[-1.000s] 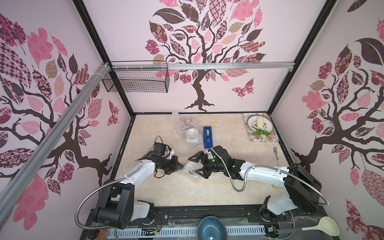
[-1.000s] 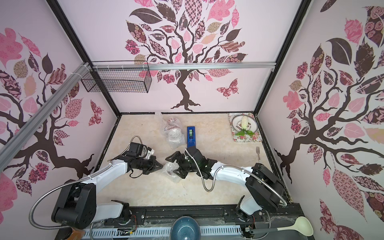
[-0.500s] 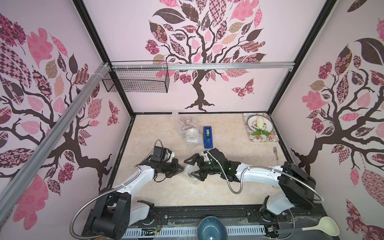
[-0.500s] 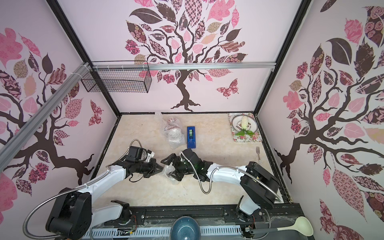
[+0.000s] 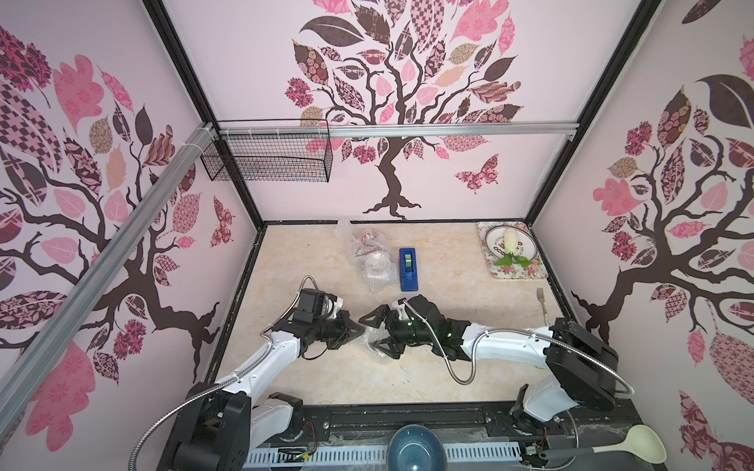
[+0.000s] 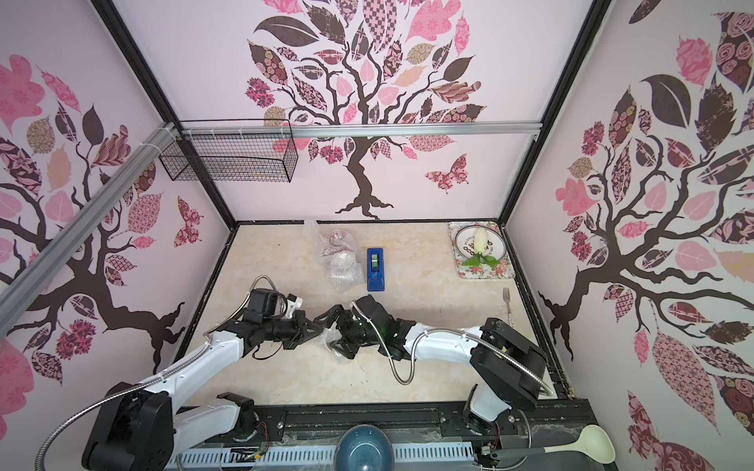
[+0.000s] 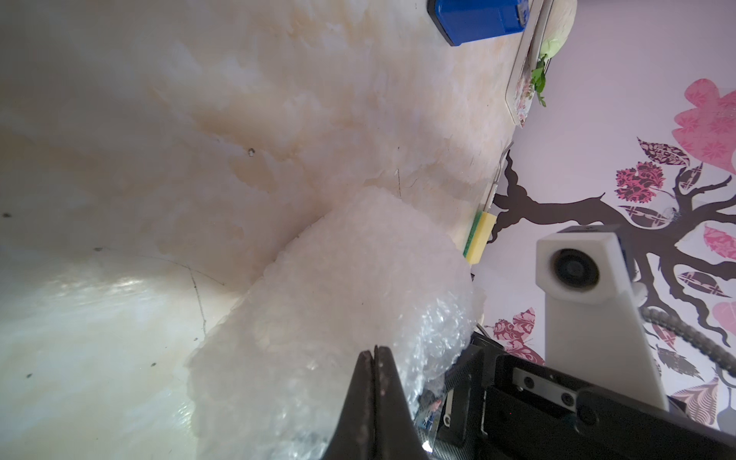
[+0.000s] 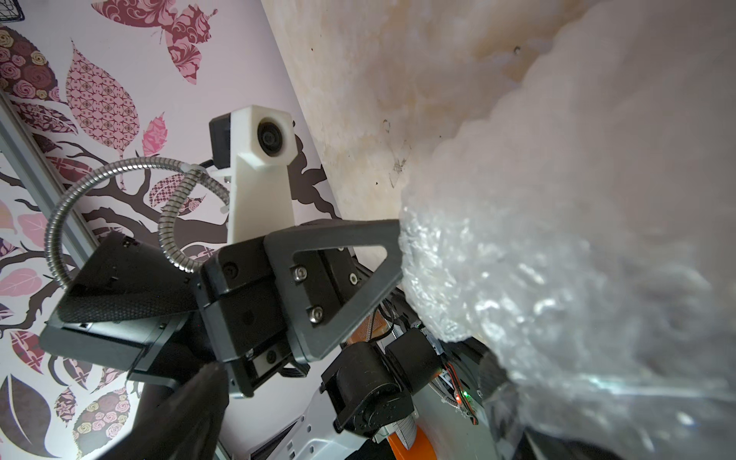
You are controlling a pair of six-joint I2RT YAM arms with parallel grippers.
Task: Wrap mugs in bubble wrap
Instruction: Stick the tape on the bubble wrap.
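— Left gripper (image 5: pixel 361 327) and right gripper (image 5: pixel 368 333) had drawn together at the crumpled clear bubble-wrap bundle (image 5: pixel 373 339), near the blue plastic tape dispenser (image 5: pixel 408 269), on its robot-facing side. Both top views showed the right jaws spread, straddling it, probably to steady it.
— And the left?
— Clenched. The left wrist view put its tip on the wrap; whether it nipped a fold, I couldn't tell. The right wrist view showed it pressing the bundle's side, likely tucking the sheet. The mug inside was hidden.
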